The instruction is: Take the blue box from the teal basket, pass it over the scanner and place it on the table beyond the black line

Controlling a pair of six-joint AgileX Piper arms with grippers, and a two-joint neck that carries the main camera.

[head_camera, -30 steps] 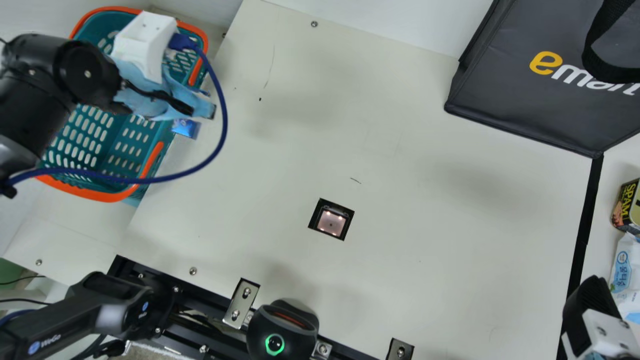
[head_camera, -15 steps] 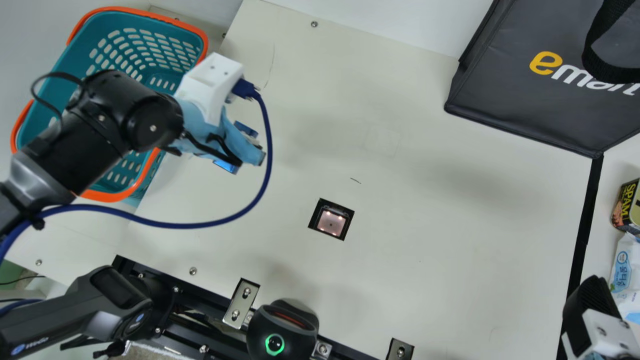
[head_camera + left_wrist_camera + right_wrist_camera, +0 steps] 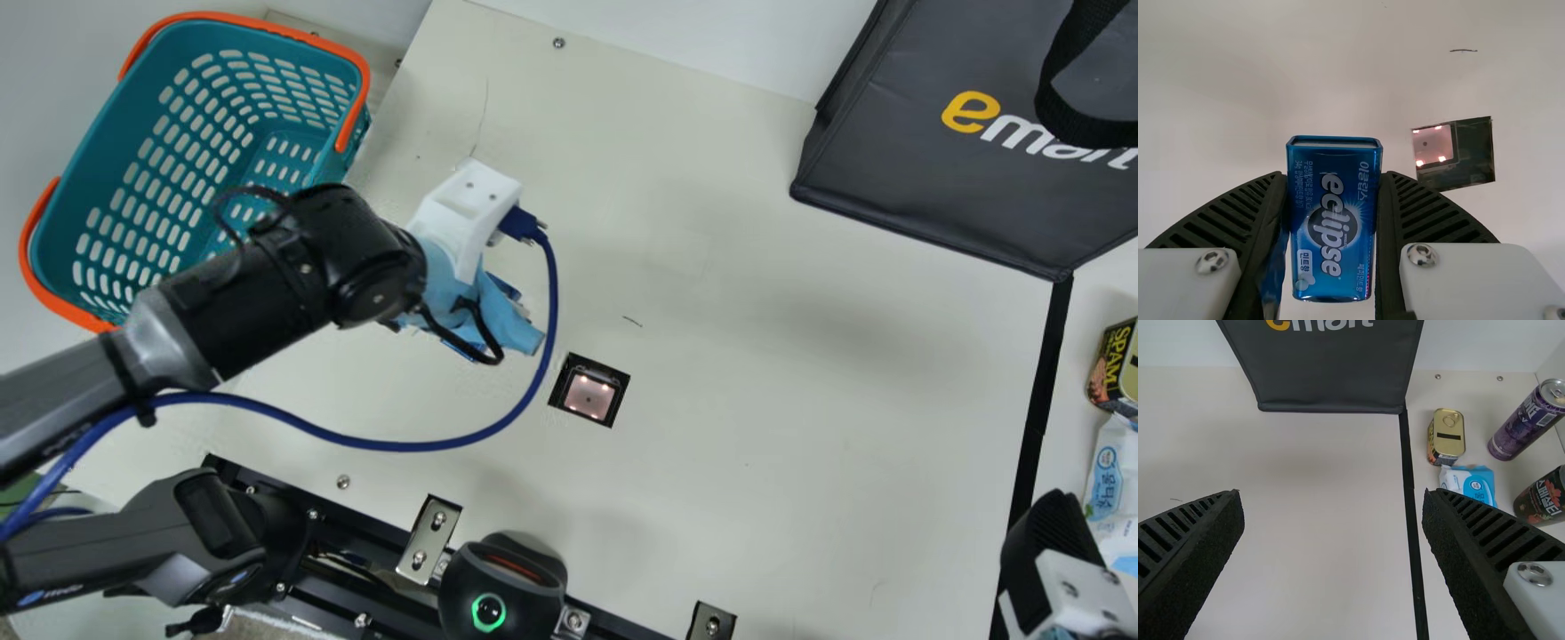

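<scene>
At the far left a teal basket (image 3: 124,124) with orange handles sits beside the cream table (image 3: 756,462), its perforated walls sloping down inside. A blue cable (image 3: 427,444) loops from the left arm above the tabletop. The left gripper (image 3: 508,324) has the blue box (image 3: 1335,220) pinched between its ribbed fingers, between the basket and the scanner (image 3: 589,396), nearer the scanner. Below that stretch, at the table's near edge, are a metal bracket (image 3: 429,538) and a dark device (image 3: 487,613) with a glowing green ring. The scanner is a square window set in the board, lit pinkish, with a short dark mark (image 3: 631,321) near it. A pale wall (image 3: 693,36) runs behind the table, and a dark shopping bag (image 3: 933,178) is at the back right, one bottom corner at the end of the black line (image 3: 1040,391). The right gripper (image 3: 1053,529) is by the line, its fingers spread apart with nothing between them. Beyond the line are a meat tin (image 3: 1116,364), a pack of wipes (image 3: 1107,480), a purple can (image 3: 1528,420) and a dark can (image 3: 1545,497).
</scene>
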